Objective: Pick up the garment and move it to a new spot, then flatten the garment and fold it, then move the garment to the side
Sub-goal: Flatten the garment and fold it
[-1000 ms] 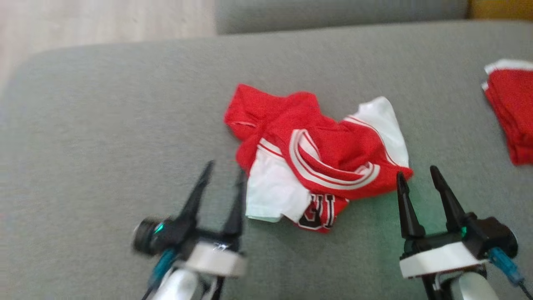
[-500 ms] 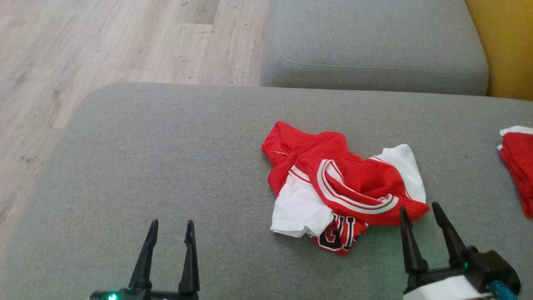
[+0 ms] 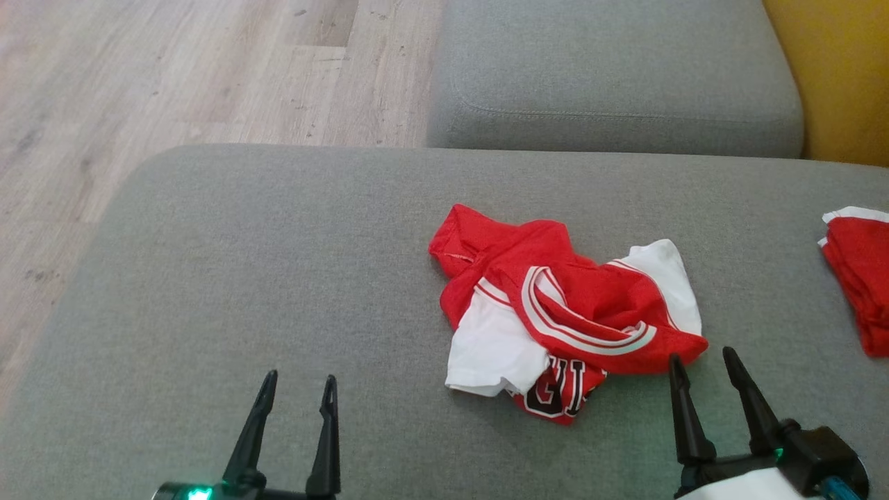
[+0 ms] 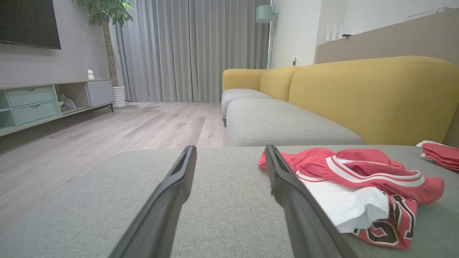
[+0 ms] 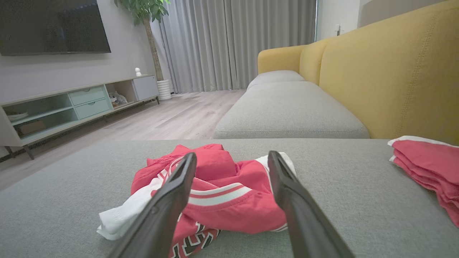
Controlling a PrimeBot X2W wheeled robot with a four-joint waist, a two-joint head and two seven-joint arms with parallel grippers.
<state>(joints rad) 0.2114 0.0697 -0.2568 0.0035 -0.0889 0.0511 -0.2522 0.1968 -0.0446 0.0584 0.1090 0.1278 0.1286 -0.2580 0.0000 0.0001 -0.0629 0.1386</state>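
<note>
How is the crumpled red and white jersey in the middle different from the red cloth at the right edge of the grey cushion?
The crumpled red and white jersey lies bunched; the red cloth is folded in flat layers. The jersey shows white panels and black lettering; the cloth is nearly all red with a white edge. Both rest on the grey cushion.

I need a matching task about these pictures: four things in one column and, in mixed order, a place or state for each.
1 garment
2 red pile
3 left pincer
4 floor

a open, lower left of head view
b pale wood
c crumpled, middle of cushion
d folded, far right

Pairs: 1-c, 2-d, 3-a, 4-b
</note>
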